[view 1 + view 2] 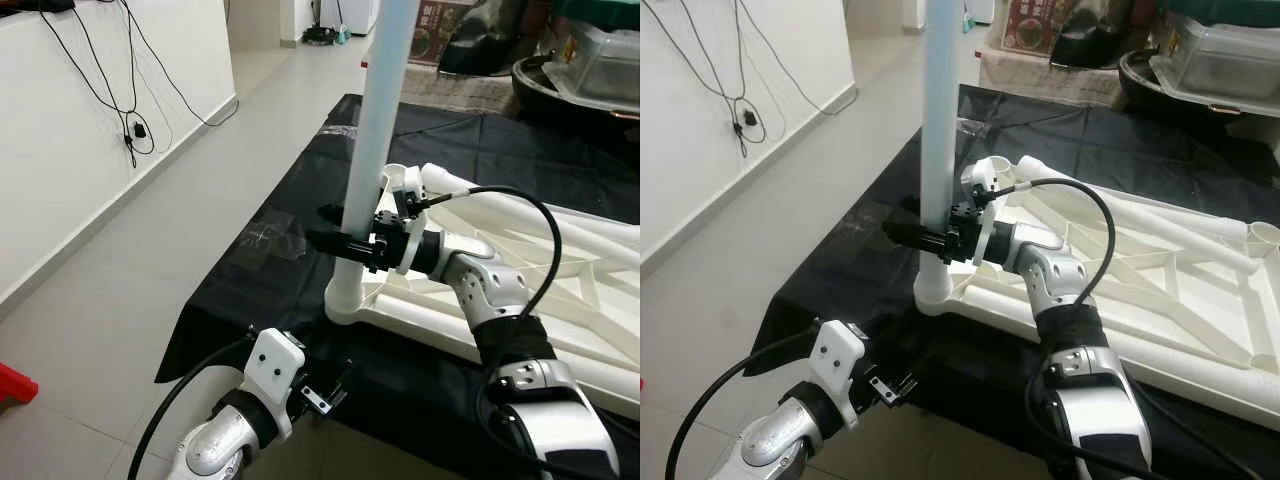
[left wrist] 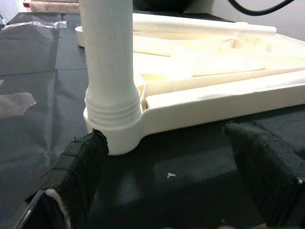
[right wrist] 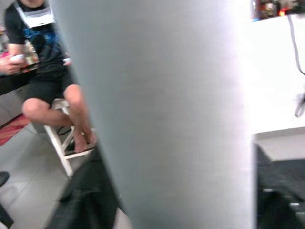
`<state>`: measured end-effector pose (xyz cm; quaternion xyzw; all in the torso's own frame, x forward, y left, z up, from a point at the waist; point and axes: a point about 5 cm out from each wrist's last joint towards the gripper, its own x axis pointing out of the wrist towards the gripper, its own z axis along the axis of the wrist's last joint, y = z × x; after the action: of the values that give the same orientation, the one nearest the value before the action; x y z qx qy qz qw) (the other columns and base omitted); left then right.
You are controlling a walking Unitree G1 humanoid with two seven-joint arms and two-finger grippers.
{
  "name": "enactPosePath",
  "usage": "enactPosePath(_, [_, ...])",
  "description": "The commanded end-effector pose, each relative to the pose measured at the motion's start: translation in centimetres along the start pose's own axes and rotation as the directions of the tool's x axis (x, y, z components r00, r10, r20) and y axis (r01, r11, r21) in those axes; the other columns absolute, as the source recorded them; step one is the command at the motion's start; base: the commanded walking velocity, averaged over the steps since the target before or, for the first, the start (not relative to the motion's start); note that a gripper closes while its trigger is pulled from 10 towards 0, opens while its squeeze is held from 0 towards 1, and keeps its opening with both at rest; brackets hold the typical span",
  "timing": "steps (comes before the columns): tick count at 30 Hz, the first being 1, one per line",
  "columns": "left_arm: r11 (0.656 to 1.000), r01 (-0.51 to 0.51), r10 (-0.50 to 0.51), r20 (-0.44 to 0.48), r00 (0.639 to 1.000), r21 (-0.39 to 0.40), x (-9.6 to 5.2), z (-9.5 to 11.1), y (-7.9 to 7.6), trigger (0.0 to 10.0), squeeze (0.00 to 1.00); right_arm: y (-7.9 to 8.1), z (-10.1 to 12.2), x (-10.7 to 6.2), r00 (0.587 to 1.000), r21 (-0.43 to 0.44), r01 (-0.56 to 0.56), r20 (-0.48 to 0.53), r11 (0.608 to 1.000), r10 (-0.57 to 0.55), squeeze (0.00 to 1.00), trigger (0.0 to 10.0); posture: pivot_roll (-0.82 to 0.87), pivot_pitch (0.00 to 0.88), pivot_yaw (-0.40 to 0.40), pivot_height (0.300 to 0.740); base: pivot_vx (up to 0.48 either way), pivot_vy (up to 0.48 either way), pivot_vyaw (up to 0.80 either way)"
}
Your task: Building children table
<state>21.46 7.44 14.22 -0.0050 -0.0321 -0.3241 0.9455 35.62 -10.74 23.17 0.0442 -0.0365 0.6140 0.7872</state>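
The upturned white tabletop lies on a black sheet on a table, its near-left corner socket holding an upright leg. The right gripper has its jaws clamped round that leg just above the socket. Good practice, I judge: keep it vertical, twist it fully home. The left gripper hovers near, jaws apart, empty. The leg's top is cut off; how deep the thread sits is unclear.

Table leg upright in tabletop corner socket, tabletop on sheet, wall left
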Motion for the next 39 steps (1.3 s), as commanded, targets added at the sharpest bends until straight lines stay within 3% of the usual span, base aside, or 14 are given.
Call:
enactPosePath(1, [1.000,-0.003,0.003,-0.012,1.000,-0.011,-0.2,-0.3,-0.1,10.0,0.00,0.5,-0.3,1.0,0.998,-0.003,-0.060,-0.001,0.998,0.060,0.00,0.0,0.13,0.129,-0.045,0.740,0.000,0.000,0.00])
enactPosePath(9, [1.000,-0.008,0.008,-0.001,1.000,-0.009,-0.1,-0.2,0.0,10.0,0.00,-0.2,-1.6,0.2,0.984,-0.017,0.176,0.019,0.984,-0.175,0.00,0.0,0.12,0.130,-0.042,0.740,0.000,0.000,0.00])
enactPosePath(11, [1.000,-0.009,0.009,-0.002,1.000,-0.009,-0.1,-0.2,0.0,10.0,0.00,-2.6,-2.2,-1.0,0.769,0.011,0.638,0.024,0.770,-0.638,0.00,0.0,0.12,0.131,-0.037,0.740,0.000,0.000,0.00])
enactPosePath(14, [1.000,-0.009,0.009,-0.003,1.000,-0.008,-0.1,-0.3,0.1,10.0,0.00,-3.5,-2.4,-2.4,0.571,-0.005,0.821,0.020,0.571,-0.820,0.00,0.0,0.12,0.130,-0.038,0.740,0.000,0.000,0.00])
enactPosePath(15, [1.000,-0.009,0.009,-0.003,1.000,-0.008,-0.1,-0.3,0.1,10.0,0.00,-3.5,-2.4,-2.4,0.571,-0.005,0.821,0.020,0.571,-0.820,0.00,0.0,0.12,0.130,-0.038,0.740,0.000,0.000,0.00])
enactPosePath(18, [1.000,-0.008,0.008,-0.005,1.000,-0.007,-0.1,-0.3,0.1,10.0,0.00,-3.3,-2.5,-5.4,0.185,-0.030,0.982,0.046,0.184,-0.982,0.00,0.0,0.11,0.131,-0.035,0.740,0.000,0.000,0.00])
enactPosePath(19, [1.000,-0.008,0.008,-0.005,1.000,-0.007,-0.1,-0.3,0.1,10.0,0.00,-3.3,-2.5,-5.4,0.185,-0.030,0.982,0.046,0.184,-0.982,0.00,0.0,0.11,0.131,-0.035,0.740,0.000,0.000,0.00])
enactPosePath(20, [1.000,-0.007,0.007,-0.006,1.000,-0.006,-0.1,-0.3,0.2,10.0,0.00,-2.5,-2.5,-6.7,-0.011,-0.005,1.000,0.074,-0.011,-0.997,0.00,0.0,0.11,0.131,-0.035,0.740,0.000,0.000,0.00])
enactPosePath(23, [1.000,-0.008,0.008,-0.007,1.000,-0.005,-0.1,-0.3,0.2,10.0,0.00,-1.1,-2.7,-7.3,-0.188,0.066,0.981,0.071,-0.184,-0.980,0.00,0.0,0.11,0.131,-0.035,0.740,0.000,0.000,0.00])
enactPosePath(32, [1.000,-0.008,0.008,-0.008,1.000,-0.005,0.0,-0.3,0.1,10.0,0.00,-0.1,-3.7,-3.7,-0.216,0.138,0.968,0.015,-0.212,-0.976,0.00,0.4,0.12,0.130,-0.039,0.740,0.000,0.000,0.00])
enactPosePath(33, [1.000,-0.009,0.009,-0.007,1.000,-0.006,0.0,-0.3,0.1,10.0,0.00,-0.1,-3.5,-2.7,-0.150,0.130,0.981,0.042,-0.143,-0.988,0.00,10.0,0.12,0.130,-0.039,0.740,0.000,0.000,0.00])
enactPosePath(34, [1.000,-0.009,0.009,-0.007,1.000,-0.006,0.0,-0.3,0.1,10.0,0.00,-0.1,-3.5,-2.7,-0.150,0.130,0.981,0.042,-0.143,-0.988,0.00,10.0,0.12,0.130,-0.039,0.740,0.000,0.000,0.00])
enactPosePath(35, [1.000,-0.009,0.009,-0.008,1.000,-0.007,-0.1,-0.4,0.1,10.0,0.00,0.1,-3.2,-2.0,-0.091,0.133,0.988,0.069,-0.081,-0.993,1.00,10.0,0.11,0.128,-0.042,0.740,0.000,0.000,0.00])
enactPosePath(39, [1.000,-0.008,0.008,-0.008,1.000,-0.010,-0.1,-0.4,0.0,10.0,0.00,0.3,-2.4,-1.4,0.020,0.126,0.991,0.147,0.039,-0.989,1.00,10.0,0.11,0.125,-0.043,0.740,0.000,0.000,0.00])
